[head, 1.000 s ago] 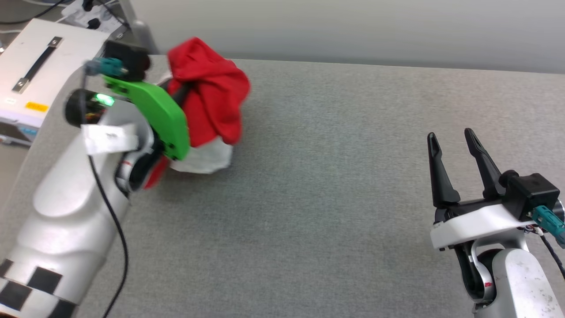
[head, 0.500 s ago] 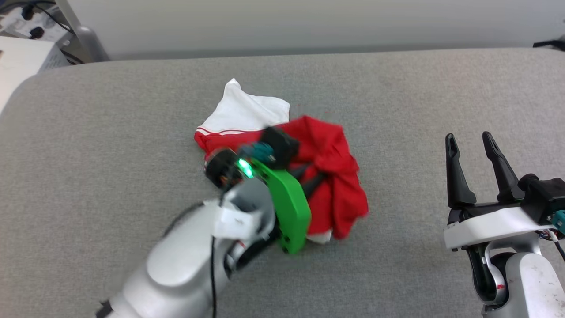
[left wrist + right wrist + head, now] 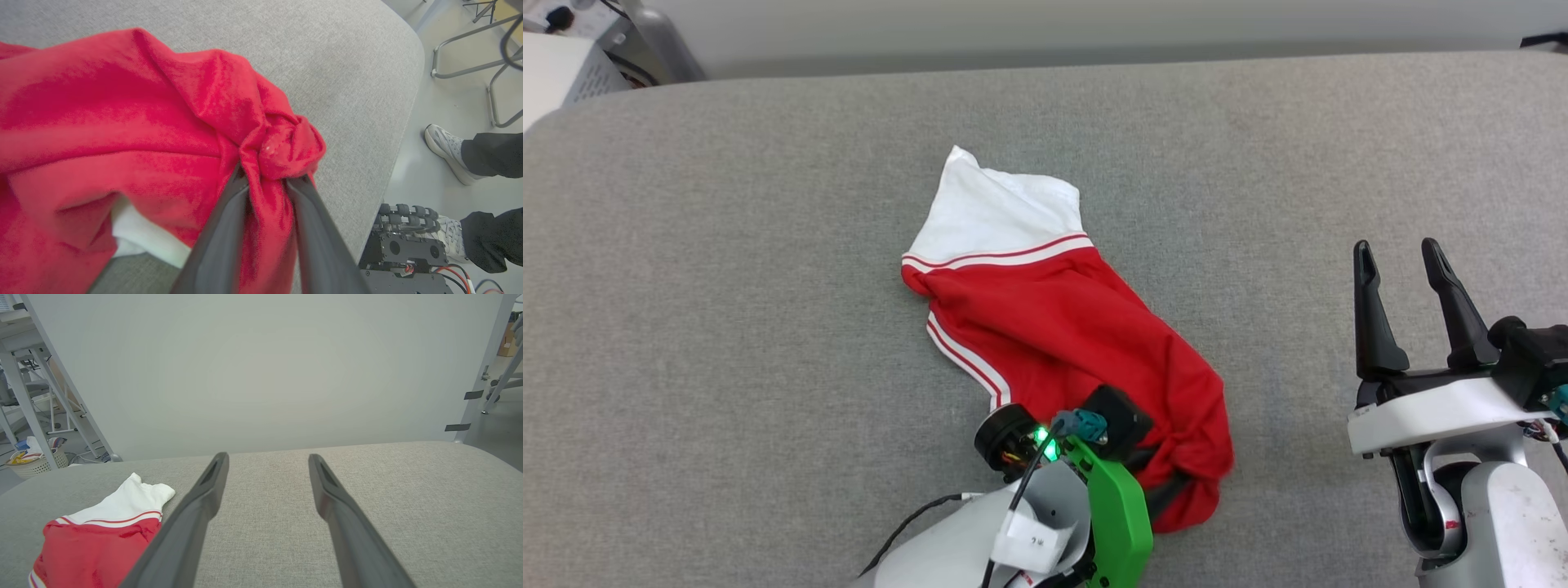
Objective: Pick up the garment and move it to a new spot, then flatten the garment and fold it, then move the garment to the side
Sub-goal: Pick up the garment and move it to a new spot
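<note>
The garment [image 3: 1054, 327] lies stretched across the middle of the grey table [image 3: 727, 327], its white sleeve toward the far side and its red body trailing toward the near edge. My left gripper [image 3: 1164, 478] sits at the garment's near right end. In the left wrist view its two dark fingers [image 3: 229, 220] have a bunched knot of the red garment [image 3: 122, 122] between them, the left gripper [image 3: 269, 175] being partly open and opening. My right gripper [image 3: 1396, 249] stands open at the right, apart from the cloth. In the right wrist view the right gripper [image 3: 267, 457] has bare table between its fingers, with the garment [image 3: 98, 539] at lower left.
A white box [image 3: 556, 73] stands off the table's far left corner. In the left wrist view a person's shoe [image 3: 445, 147] and the robot base [image 3: 408, 245] are on the floor past the table's rounded edge. A basket [image 3: 32, 459] sits on the floor at the left.
The head camera has swung. The garment, held up bunched by the left gripper, has been dragged toward the near edge and now lies stretched on the table. The right gripper stays open.
</note>
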Tool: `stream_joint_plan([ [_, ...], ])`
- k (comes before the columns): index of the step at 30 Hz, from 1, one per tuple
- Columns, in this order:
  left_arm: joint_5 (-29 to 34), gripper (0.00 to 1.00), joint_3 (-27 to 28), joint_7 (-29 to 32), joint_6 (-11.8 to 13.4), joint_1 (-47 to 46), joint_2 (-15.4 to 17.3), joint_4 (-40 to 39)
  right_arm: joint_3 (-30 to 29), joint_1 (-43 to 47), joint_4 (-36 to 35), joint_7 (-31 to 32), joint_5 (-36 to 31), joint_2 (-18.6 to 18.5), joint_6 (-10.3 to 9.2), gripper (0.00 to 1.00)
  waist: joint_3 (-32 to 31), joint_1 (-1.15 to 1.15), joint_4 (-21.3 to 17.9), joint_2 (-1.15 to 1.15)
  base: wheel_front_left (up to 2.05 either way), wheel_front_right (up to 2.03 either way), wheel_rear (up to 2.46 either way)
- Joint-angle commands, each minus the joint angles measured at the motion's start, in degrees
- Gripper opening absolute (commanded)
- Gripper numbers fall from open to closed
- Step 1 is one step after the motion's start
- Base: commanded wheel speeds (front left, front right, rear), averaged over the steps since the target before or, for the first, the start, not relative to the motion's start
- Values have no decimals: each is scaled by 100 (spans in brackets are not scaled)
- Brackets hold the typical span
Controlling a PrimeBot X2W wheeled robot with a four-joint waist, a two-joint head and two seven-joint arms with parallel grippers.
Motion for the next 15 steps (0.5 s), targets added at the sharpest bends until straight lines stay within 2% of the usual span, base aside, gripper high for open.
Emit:
stream_joint_plan([
  [1,122,100,7,-203,-26,99,-42,24,-9,-9,31,-4,-19,-9,37,100,-221,0,123,0,0,0,0],
  [7,275,100,335,-1289,202,251,-83,21,-1,212,110,52,13,-9,37,100,-645,0,320,0,0,0,0],
  [11,446,100,666,-1937,601,304,2,-21,7,360,126,145,1,-9,37,100,-814,0,470,0,0,0,0],
  [15,525,100,1127,-2298,1115,429,175,-57,21,473,121,211,-12,-9,37,100,-945,0,611,0,0,0,0],
])
